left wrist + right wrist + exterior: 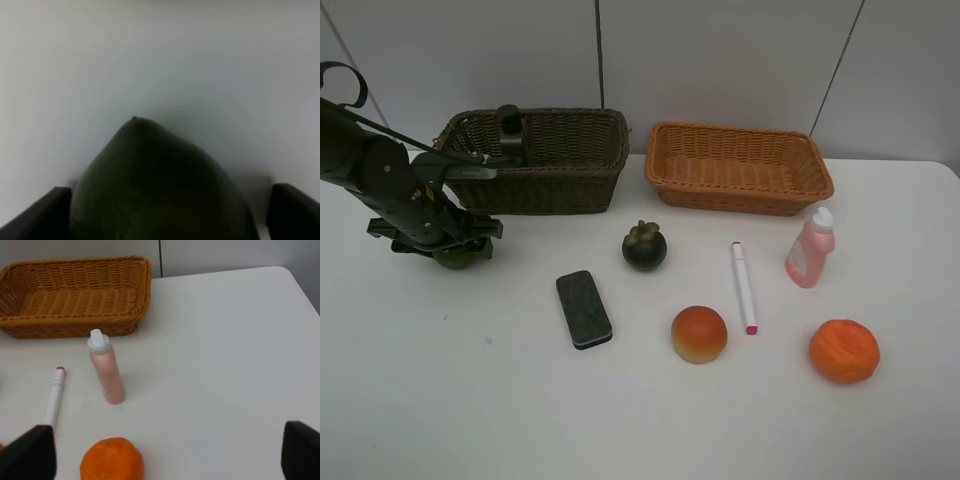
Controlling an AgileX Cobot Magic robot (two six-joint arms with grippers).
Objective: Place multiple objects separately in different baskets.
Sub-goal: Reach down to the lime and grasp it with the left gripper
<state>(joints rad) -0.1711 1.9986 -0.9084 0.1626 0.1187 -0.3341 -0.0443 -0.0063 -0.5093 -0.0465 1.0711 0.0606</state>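
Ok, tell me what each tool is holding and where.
Nothing is gripped. The left tool straddles the green fruit at its sides, with a gap beside one finger; the right tool is open and empty.

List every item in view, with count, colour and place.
dark brown basket: 1, dark brown, back left
pump bottle: 1, dark, inside the dark brown basket
orange-tan basket: 1, orange-tan, back right
green fruit: 1, green, far left on the table
mangosteen: 1, dark, centre
eraser block: 1, black, front-left of the mangosteen
peach: 1, red-orange, front centre
marker: 1, white with pink tip, right of the mangosteen
pink bottle: 1, pink, upright before the orange-tan basket
tangerine: 1, orange, front right
table: 1, white
left pincer: 1, black, open around the green fruit
right pincer: 1, black, open, empty, outside the head camera's view
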